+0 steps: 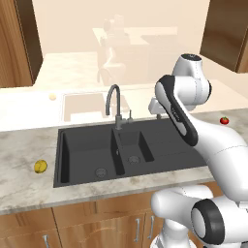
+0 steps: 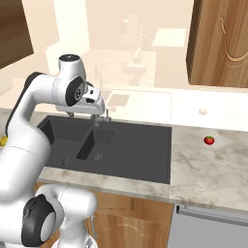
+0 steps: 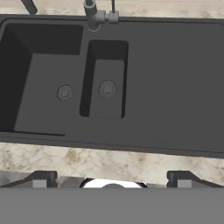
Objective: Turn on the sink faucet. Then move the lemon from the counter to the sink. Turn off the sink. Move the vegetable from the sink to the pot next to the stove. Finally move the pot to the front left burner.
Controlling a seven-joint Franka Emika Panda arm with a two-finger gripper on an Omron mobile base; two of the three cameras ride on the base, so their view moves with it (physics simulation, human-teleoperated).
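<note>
From the left base view, the sink faucet [image 1: 115, 104] stands dry behind the black sink [image 1: 160, 151], the lemon [image 1: 40, 166] sits on the worktop [image 1: 24, 150] just left of the basins, and the arm hovers to the right of the tap. From the right base view, the gripper [image 2: 95, 107] hangs close to the faucet's base, a red tomato [image 2: 209, 140] well off to the right. In the hand view, both basins lie empty and the jaws are spread wide, grasping nothing. So it looks like step one: reach the small lever [image 3: 113, 12] and nudge it on.
</note>
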